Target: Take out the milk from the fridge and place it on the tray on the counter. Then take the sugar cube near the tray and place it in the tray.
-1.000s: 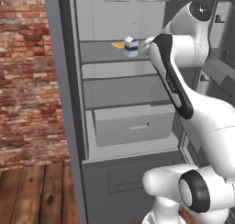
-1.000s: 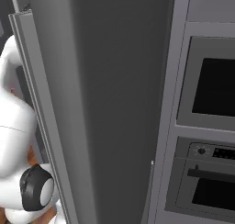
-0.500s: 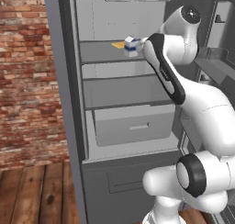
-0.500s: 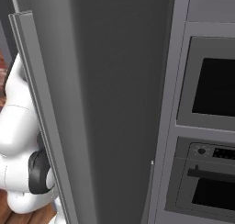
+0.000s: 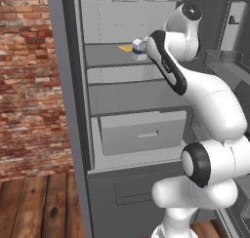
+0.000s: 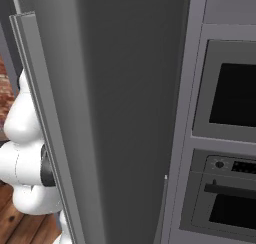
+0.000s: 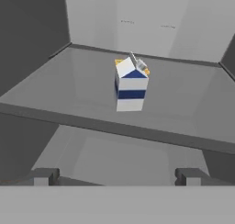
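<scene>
Brick wall and wood floor left of the open fridge (image 5: 73,110) in the left base view, with the milk (image 5: 139,49) upright on its upper shelf, not yet lifted out, so tray and sugar steps all remain. From the hand view: gripper (image 7: 117,176) spread wide, holding nothing, well short of the carton.

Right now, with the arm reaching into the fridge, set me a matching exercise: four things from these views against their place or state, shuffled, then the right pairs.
Things:
1. milk
2. drawer
3. gripper
4. oven

Place or state:
A. low in the fridge, below the shelves, closed
B. set in the wall, right of the fridge door
C. upright on the top shelf, untouched
D. jaws wide apart, short of the shelf's front edge, holding nothing

Pairs: 1-C, 2-A, 3-D, 4-B
</scene>
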Motion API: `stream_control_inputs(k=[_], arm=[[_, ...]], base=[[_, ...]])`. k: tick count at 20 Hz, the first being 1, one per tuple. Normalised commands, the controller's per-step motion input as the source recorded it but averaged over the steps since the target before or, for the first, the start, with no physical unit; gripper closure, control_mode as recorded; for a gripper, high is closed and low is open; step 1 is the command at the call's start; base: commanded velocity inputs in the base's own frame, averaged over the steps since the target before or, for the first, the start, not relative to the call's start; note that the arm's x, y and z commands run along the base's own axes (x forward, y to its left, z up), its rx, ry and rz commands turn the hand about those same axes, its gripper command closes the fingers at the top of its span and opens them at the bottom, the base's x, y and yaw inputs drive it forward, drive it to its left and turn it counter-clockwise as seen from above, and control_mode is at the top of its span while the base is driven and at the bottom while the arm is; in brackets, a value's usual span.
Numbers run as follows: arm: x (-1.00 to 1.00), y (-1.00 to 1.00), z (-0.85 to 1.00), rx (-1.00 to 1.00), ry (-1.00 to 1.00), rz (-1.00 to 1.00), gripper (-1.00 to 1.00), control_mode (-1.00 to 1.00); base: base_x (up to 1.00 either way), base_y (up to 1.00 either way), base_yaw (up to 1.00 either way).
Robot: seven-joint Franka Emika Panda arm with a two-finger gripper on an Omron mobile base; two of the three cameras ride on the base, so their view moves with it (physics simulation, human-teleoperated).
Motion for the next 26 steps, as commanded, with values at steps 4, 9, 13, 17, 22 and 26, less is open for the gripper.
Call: stream_control_inputs(k=[4, 9, 13, 17, 22, 26], arm=[[0.46, 0.00, 0.00, 0.00, 0.00, 0.00, -1.00, -1.00], [0.37, 0.00, -0.03, 0.00, 0.00, 0.00, -1.00, -1.00], [0.31, 0.00, -0.16, 0.00, 0.00, 0.00, -1.00, -1.00], [0.27, 0.00, -0.25, 0.00, 0.00, 0.00, -1.00, -1.00], [0.31, 0.00, -0.20, 0.00, 0.00, 0.01, -1.00, -1.00], [0.39, 0.00, -0.12, 0.00, 0.00, 0.00, -1.00, -1.00]], base=[[0.00, 0.00, 0.00], [0.00, 0.00, 0.00], [0.00, 0.00, 0.00], [0.00, 0.00, 0.00], [0.00, 0.00, 0.00], [0.00, 0.00, 0.00]])
